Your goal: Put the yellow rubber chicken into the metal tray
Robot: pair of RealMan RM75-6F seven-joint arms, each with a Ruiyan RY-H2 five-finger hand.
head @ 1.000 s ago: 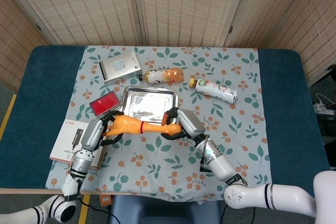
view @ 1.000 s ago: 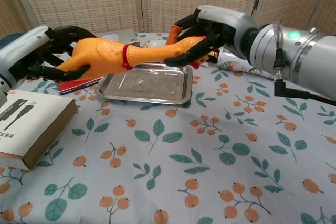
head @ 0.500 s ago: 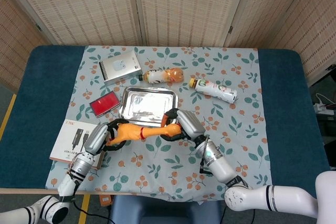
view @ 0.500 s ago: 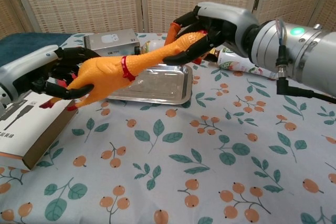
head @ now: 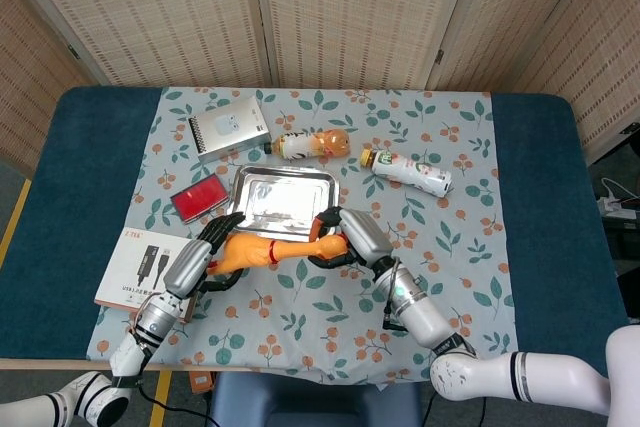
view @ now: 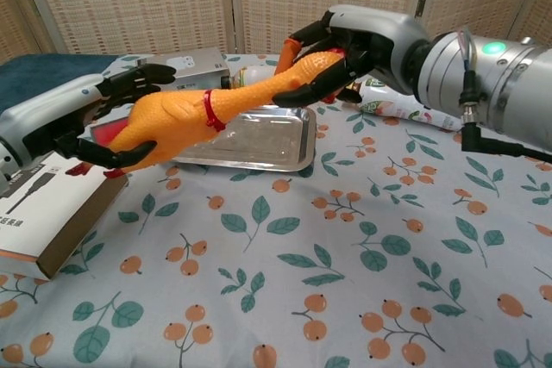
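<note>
The yellow rubber chicken point(head: 262, 250) point(view: 185, 118) hangs in the air, stretched between my two hands just in front of the metal tray point(head: 283, 203) point(view: 250, 140). My right hand point(head: 350, 236) point(view: 358, 39) grips its head and neck end above the tray's near right corner. My left hand point(head: 196, 261) point(view: 82, 116) is at the body end with its fingers spread; the upper fingers stretch out along the top of the body and the thumb lies under it, loosely cupping rather than clasping. The tray holds nothing.
A red box point(head: 200, 197) lies left of the tray and a white boxed item point(head: 138, 267) point(view: 39, 204) sits under my left arm. Behind the tray are a silver unit point(head: 230, 129), an orange bottle point(head: 312, 144) and a white bottle point(head: 408, 170).
My left hand's fingers have uncurled from the chicken's body and now stand spread. The chicken's body end has dipped. The right hand keeps its grip near the tray.
</note>
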